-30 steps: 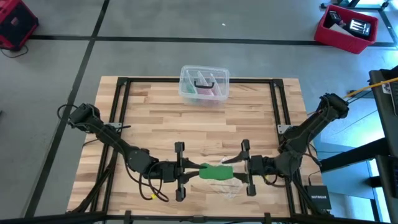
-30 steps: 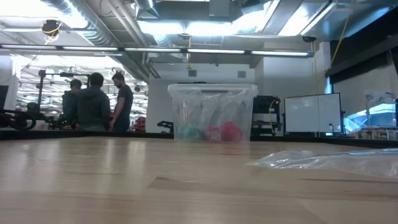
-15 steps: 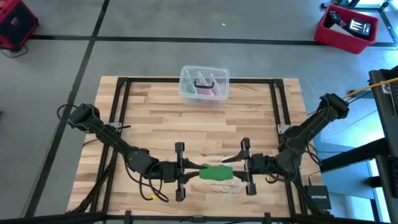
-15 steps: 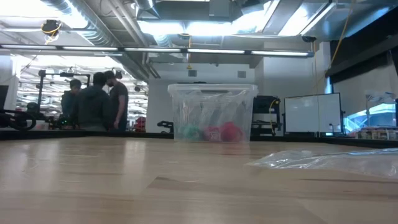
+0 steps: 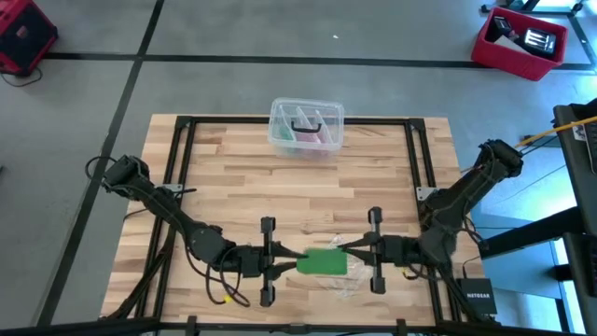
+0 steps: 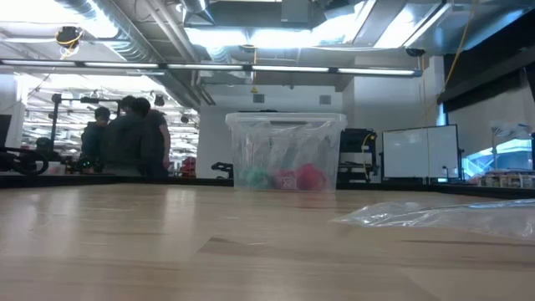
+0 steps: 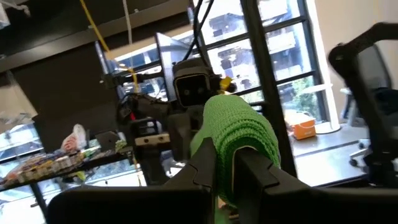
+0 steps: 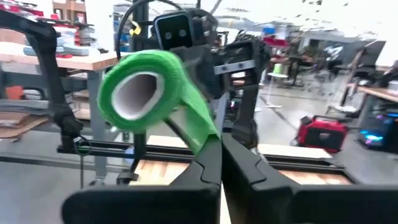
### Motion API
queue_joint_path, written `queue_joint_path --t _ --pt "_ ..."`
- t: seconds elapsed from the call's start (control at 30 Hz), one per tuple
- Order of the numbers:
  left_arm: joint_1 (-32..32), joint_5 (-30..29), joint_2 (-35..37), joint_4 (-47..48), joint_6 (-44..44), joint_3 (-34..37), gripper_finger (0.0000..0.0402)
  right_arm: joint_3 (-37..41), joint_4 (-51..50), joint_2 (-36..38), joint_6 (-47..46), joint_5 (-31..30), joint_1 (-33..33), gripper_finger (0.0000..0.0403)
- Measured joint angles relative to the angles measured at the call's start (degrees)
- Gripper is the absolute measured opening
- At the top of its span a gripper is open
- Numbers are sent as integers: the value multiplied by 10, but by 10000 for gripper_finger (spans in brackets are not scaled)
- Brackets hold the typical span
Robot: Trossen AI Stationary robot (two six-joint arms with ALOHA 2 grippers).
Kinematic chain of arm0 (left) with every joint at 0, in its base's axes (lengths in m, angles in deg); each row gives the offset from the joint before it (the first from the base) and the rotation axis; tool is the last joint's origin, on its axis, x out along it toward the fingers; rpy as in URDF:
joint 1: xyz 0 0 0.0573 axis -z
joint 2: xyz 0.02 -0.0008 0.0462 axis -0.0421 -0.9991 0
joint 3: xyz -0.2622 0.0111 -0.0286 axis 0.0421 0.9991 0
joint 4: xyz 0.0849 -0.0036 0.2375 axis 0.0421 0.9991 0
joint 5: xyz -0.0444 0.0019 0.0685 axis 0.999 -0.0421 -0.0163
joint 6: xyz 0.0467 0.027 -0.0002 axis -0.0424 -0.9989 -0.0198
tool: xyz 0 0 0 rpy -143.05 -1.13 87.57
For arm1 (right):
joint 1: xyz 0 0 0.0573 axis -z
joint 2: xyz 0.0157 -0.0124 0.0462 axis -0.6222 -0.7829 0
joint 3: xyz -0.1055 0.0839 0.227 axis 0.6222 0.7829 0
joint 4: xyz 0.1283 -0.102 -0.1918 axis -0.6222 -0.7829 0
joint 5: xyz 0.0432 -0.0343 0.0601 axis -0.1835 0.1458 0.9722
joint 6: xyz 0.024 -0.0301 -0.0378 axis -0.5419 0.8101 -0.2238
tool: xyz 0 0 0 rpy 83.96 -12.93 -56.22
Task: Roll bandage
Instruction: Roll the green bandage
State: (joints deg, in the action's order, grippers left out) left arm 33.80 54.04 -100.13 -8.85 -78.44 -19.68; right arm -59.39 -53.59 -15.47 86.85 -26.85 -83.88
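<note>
From above, the bandage hangs between the two arms near the counter's front edge, the left gripper at one end and the right gripper at the other. Held from both sides like this, the strip can probably be kept taut while the roll is turned. A crumpled clear plastic wrapper lies just beneath, and the clear plastic box sits well apart at the far edge, leaving the middle boards free.

At counter height neither arm shows; only the box, the wrapper and people in the room behind.

The left wrist view shows the left fingers pressed together on the green fabric, which bulges above them.

The right wrist view shows the rolled part with its open core and a tail running down into the right fingers, which seem pinched on it, though the contact is partly hidden.
</note>
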Motion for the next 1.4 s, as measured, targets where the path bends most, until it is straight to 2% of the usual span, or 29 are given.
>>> queue_joint_path --t 0.17,0.23,0.57,0.73,0.87,1.0,1.2,1.4 --pt "27 -5 0 -13 -16 0 21 0 -22 15 21 -88 -44 3" --pt "33 -7 0 -15 -29 0 21 0 -22 16 23 -103 -54 3" --pt "-1 4 -1 -28 1 0 21 0 -24 -6 2 -41 -35 4" --pt "-22 3 0 -20 19 0 21 0 -26 -13 1 -6 -16 24" --pt "-26 3 0 -15 27 0 21 0 -25 -11 2 -1 -18 54" --pt "-20 2 0 -13 18 0 21 0 -28 2 9 -4 -26 109" --pt "-5 2 0 -16 -4 0 21 0 -138 47 9 -68 -69 187" --pt "-2 1 0 -17 -6 0 21 0 -223 51 -67 -59 -103 209"
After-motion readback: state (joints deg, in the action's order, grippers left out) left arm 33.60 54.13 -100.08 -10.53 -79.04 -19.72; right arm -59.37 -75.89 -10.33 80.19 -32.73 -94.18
